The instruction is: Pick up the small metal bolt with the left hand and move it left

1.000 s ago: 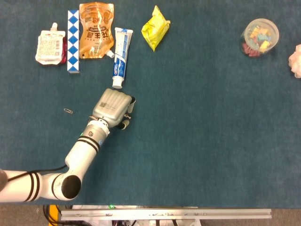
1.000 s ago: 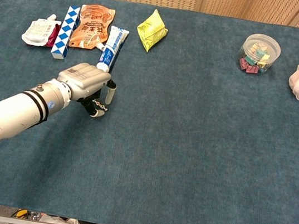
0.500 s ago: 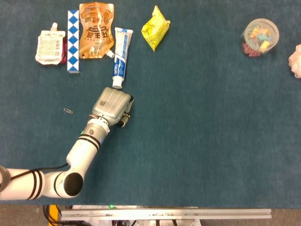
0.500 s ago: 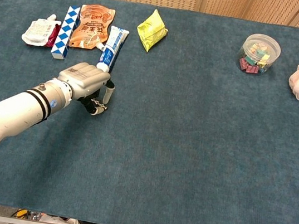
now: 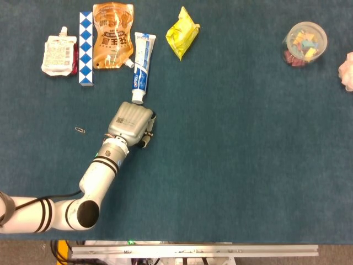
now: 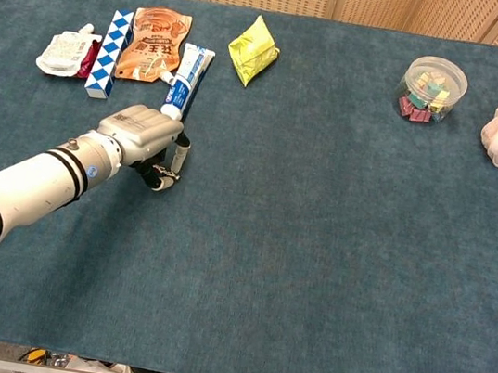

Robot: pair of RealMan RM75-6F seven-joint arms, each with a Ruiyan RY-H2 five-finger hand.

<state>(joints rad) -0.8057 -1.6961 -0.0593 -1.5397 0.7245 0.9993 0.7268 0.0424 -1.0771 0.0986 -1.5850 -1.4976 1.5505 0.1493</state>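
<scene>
Chest view shows the robot's left hand (image 6: 144, 136) palm-down over the blue cloth-covered table (image 6: 314, 253), toward its left side, fingers curled in around the small metal bolt (image 6: 167, 171), which shows as a short grey threaded piece pinched just below the fingertips; whether the bolt is touching the cloth I cannot tell. From the head view the hand's back (image 5: 130, 123) hides the bolt almost wholly. Just beyond the hand lies a white and blue toothpaste tube (image 6: 182, 81), cap end nearest the knuckles. A small wire paperclip (image 5: 80, 130) lies on the cloth nearer the left edge.
</scene>
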